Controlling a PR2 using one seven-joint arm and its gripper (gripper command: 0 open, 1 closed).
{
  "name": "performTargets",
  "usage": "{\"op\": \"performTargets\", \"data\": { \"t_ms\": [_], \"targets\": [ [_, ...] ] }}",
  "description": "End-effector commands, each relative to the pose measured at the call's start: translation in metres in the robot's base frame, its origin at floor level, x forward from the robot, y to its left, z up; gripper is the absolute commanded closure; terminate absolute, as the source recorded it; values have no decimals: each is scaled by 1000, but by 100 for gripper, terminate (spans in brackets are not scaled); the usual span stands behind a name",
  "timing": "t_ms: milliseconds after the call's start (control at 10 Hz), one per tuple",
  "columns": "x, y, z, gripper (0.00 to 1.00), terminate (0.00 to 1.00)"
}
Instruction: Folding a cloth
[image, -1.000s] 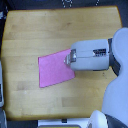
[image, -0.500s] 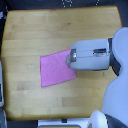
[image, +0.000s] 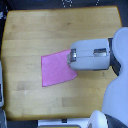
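Observation:
The cloth is a plain pink piece lying flat on the wooden table, slightly left of its middle and turned at a small angle. My gripper is a grey-white block that reaches in from the exterior view's right and sits over the cloth's right edge and upper right corner. Its body hides that part of the cloth. The fingertips lie under the block, so I cannot tell whether they are open or shut, or whether they hold the fabric.
The robot's white arm and body fill the exterior view's right side and lower right corner. The table's edges run near the frame's left, top and bottom. Dark floor shows beyond the top edge.
The gripper stays over the cloth's right edge with hardly any shift. The cloth has slid a little to the right.

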Motion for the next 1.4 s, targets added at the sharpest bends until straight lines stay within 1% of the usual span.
{"op": "performTargets", "data": {
  "t_ms": [0,200,300,400,600,900,1000,1200,1300],
  "targets": [
    [7,-1,10,100,0],
    [11,-4,23,100,0],
    [16,-3,38,100,0],
    [17,-1,41,100,0],
    [22,14,59,100,0],
    [25,36,66,100,0],
    [26,52,69,100,0],
    [16,70,72,100,0],
    [7,87,70,100,0]
  ]
}}
